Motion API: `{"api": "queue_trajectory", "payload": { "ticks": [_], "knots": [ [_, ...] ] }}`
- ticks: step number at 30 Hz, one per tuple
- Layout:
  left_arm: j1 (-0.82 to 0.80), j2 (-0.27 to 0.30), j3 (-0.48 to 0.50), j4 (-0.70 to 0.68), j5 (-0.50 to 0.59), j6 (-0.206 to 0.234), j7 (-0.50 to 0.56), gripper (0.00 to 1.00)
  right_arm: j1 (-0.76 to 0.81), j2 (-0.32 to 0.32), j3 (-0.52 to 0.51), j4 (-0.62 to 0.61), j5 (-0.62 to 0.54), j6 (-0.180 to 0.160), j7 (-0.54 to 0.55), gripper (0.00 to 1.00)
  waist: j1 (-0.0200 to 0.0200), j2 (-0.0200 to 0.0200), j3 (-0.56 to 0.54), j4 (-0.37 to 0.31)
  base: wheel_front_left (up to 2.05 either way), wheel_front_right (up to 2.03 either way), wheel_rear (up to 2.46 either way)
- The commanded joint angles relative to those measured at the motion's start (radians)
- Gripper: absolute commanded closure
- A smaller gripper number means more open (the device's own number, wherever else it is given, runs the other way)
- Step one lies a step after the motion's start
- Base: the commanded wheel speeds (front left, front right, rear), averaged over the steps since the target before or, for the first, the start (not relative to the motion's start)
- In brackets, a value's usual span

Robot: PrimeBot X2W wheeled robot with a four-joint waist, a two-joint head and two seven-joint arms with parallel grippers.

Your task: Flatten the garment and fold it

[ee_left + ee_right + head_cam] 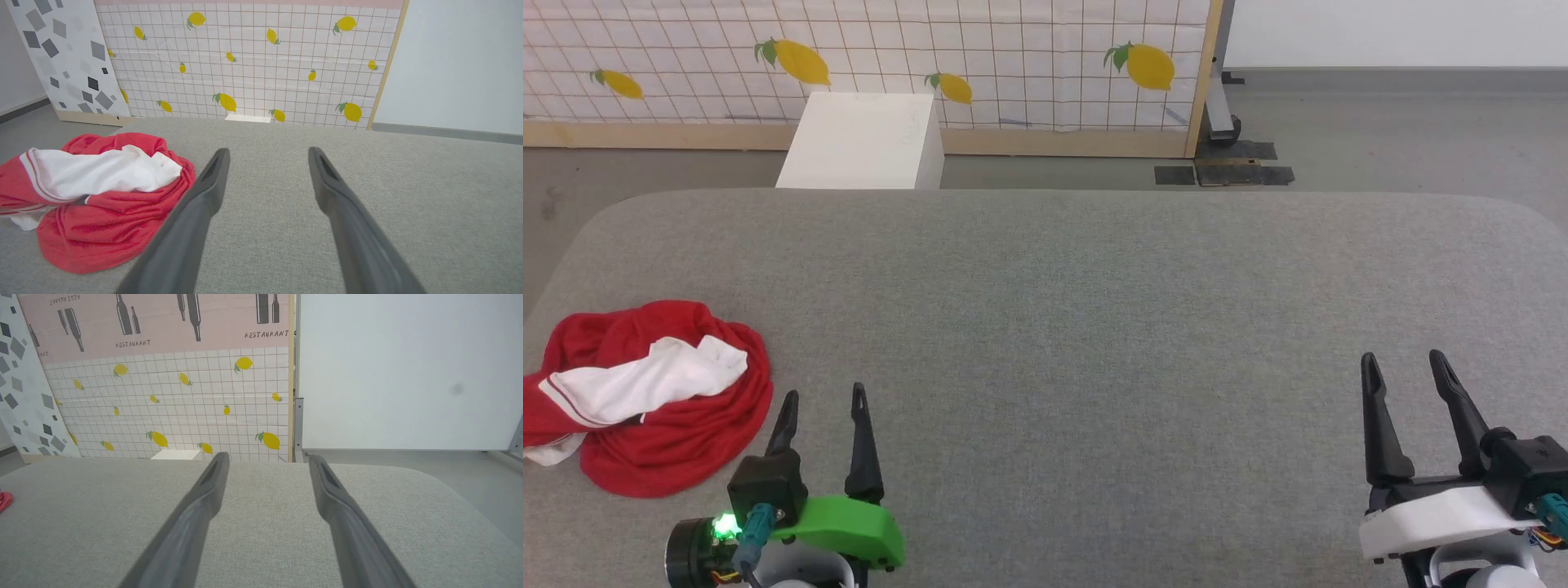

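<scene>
My left gripper (825, 394) sits low on the left with its two dark fingers spread wide. Nothing is between them and they touch nothing. My right gripper (1403, 359) is well apart on the far right, also two fingers spread wide, also empty. Both hang over the bare grey padded table (1094, 310).

I count one garment (678, 441). It is a crumpled red heap near the table's left edge, just beside my left gripper's outer finger but apart from it. One white sleeve (645, 384) lies across the top of the heap, its cuff edged with thin red stripes. A smaller bit of white pokes out at the heap's lower left. I can read no print or logo on it as it lies.

Past the table's far edge stands one white box (862, 143) on the floor. Behind that is a gridded panel (1013, 49) on which I count four yellow lemons in the head view. In the right wrist view a pink band (163, 322) above the grid carries dark bottle silhouettes and the word "RESTAURANT", repeated, once upside down.
</scene>
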State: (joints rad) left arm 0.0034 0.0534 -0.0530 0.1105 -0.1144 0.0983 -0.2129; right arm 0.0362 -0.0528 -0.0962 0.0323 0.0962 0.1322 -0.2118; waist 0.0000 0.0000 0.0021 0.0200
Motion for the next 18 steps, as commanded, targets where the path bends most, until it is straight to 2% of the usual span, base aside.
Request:
{"api": "queue_trajectory", "payload": {
  "ticks": [1, 18],
  "knots": [
    [-0.017, -0.003, -0.003, 0.005, -0.008, 0.008, -0.01, 0.0, 0.012, 0.002, -0.003, 0.004, -0.003, -0.001, -0.011, 0.0, 0.0, 0.0, 0.0, 0.0, 0.0, 0.0, 0.0],
    [-0.019, -0.003, -0.018, 0.035, -0.018, 0.029, -0.045, 0.0, 0.026, 0.003, -0.012, 0.019, -0.01, -0.001, -0.046, 0.0, 0.0, 0.0, -0.006, 0.01, 0.0, 0.0, 0.0]
  ]
}}
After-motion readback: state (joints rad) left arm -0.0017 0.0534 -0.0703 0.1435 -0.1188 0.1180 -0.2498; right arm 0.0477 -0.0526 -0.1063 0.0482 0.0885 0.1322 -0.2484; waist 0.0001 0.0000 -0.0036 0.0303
